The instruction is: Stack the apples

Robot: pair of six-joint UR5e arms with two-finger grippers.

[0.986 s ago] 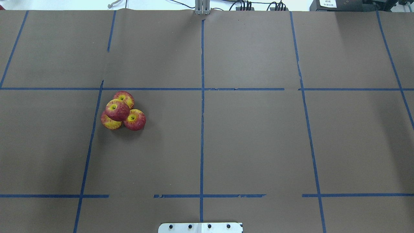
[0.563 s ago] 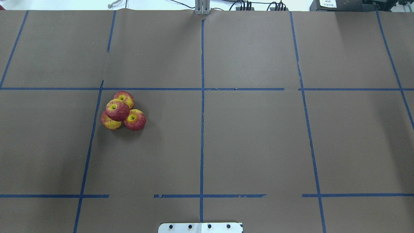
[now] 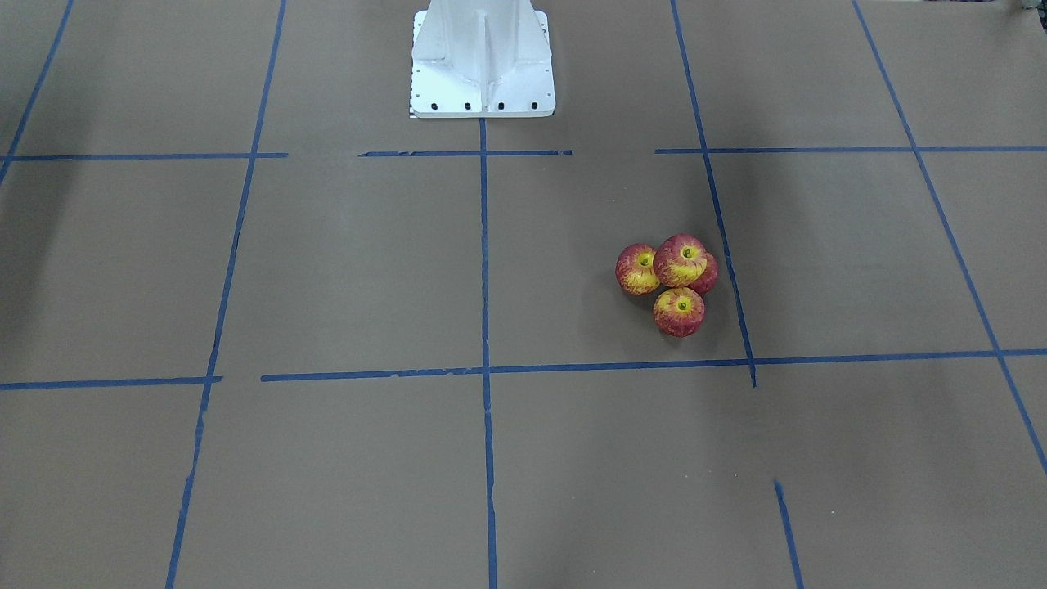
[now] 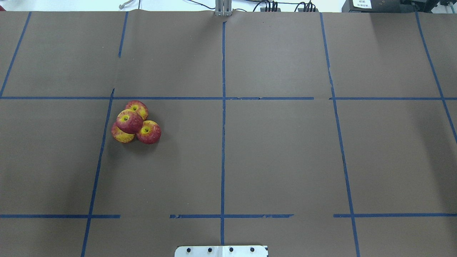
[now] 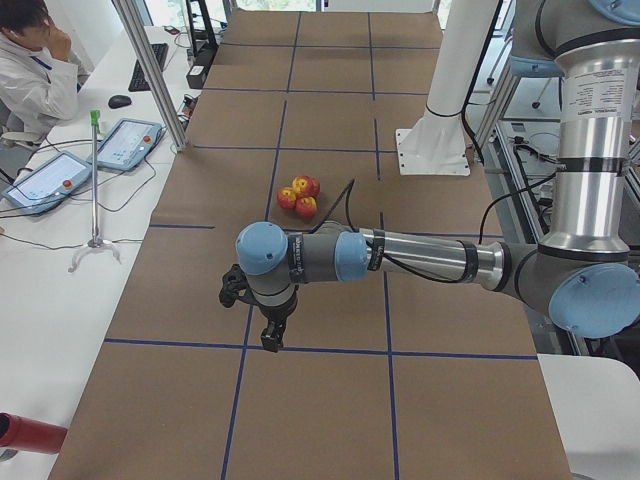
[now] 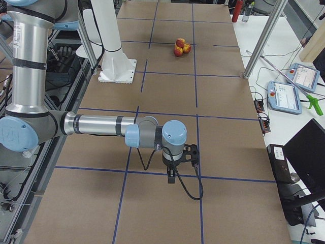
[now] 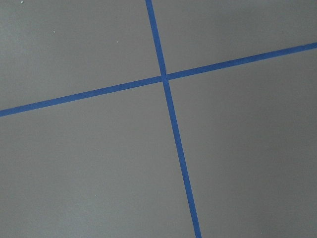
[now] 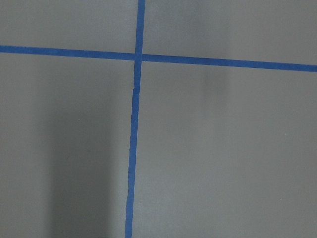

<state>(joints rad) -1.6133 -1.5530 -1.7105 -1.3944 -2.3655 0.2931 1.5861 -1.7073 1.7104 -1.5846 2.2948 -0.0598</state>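
Front-facing view: four apples point(image 3: 672, 282) cluster on the brown table point(image 3: 327, 270), three touching on the surface and one resting on top (stem dimple up), just beside a blue tape line point(image 3: 724, 245); overhead, the pile lies in the robot's left half. From the left end, the left gripper point(image 5: 270, 338) hangs near a tape crossing, well apart from the pile; its jaw gap cannot be told. From the right end, the right gripper point(image 6: 171, 178) points down, far from the fruit; again I cannot tell. Both wrist views show only paper and crossed tape.

No readable text; white label point(image 4: 361, 3) on the dark box point(image 4: 387, 6) illegibly small.
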